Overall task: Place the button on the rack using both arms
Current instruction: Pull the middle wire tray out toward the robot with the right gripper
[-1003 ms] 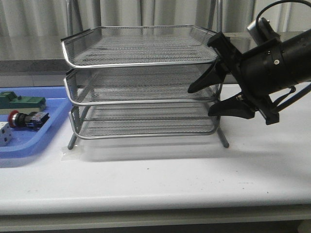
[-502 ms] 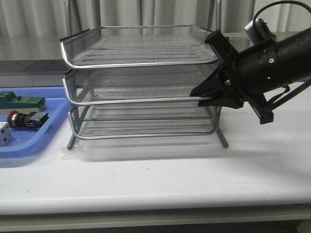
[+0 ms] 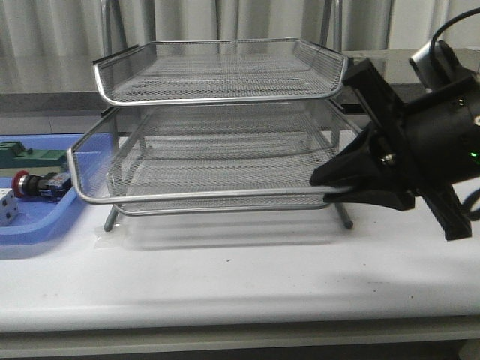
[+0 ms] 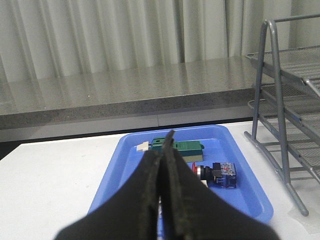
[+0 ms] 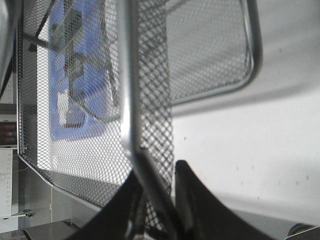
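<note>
Right gripper (image 3: 330,187) clamps the rack's (image 3: 217,90) middle tray rim; left gripper (image 4: 161,165) closed, half hiding the green block.

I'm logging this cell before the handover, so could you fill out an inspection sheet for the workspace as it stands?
Surface: white table, bare in front.
Job's things: button lies in the blue tray; rack has its middle tier slid out toward the camera.
Clutter: green block and a white part share the tray.
Grippers: right gripper is shut on the middle tier's rim; left gripper is shut, empty, above the tray.
Cables: black cable loops over the right arm.
Surroundings: grey curtain and a ledge behind.
</note>
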{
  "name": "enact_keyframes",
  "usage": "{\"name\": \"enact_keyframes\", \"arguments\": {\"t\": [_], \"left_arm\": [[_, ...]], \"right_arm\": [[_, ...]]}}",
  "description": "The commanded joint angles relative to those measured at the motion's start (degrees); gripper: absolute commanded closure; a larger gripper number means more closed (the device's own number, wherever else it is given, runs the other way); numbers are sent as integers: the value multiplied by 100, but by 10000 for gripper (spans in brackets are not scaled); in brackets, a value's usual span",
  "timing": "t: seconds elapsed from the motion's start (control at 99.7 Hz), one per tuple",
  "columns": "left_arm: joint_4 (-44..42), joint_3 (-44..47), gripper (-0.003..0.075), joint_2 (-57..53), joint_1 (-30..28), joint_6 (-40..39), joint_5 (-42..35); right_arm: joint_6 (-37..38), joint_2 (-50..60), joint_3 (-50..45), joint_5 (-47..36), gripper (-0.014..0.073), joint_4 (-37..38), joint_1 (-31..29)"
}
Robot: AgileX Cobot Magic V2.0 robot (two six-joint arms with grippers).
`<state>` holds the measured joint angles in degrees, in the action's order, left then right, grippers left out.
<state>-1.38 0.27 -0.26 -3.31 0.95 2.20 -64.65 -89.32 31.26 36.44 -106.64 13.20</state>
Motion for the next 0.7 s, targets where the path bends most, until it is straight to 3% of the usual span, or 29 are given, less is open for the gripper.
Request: {"name": "enact_keyframes", "arguments": {"t": [0.0,0.211,0.281,0.351,0.542,0.612,0.692], "left_arm": [[40,192,741,-179,33,-62,-498],[40,192,741,-179,33,-62,-498],[40,192,741,-179,33,-62,-498],[40,192,741,-179,33,-62,-498],[40,192,741,-179,33,-62,-498],[40,192,741,-179,33,-62,-498],[40,192,741,-179,33,-62,-498]], "right_arm": [[-270,453,-262,182,643,73,44],[-306,793,-609,184,637,73,44],[-336,798,-600,184,592,73,44],[-410,798,-590,220,486,73,44],[-671,798,-590,560,72,68,38],[-821,798,-590,660,6,90,38],[-845,870,-590,695,2,164,38]]}}
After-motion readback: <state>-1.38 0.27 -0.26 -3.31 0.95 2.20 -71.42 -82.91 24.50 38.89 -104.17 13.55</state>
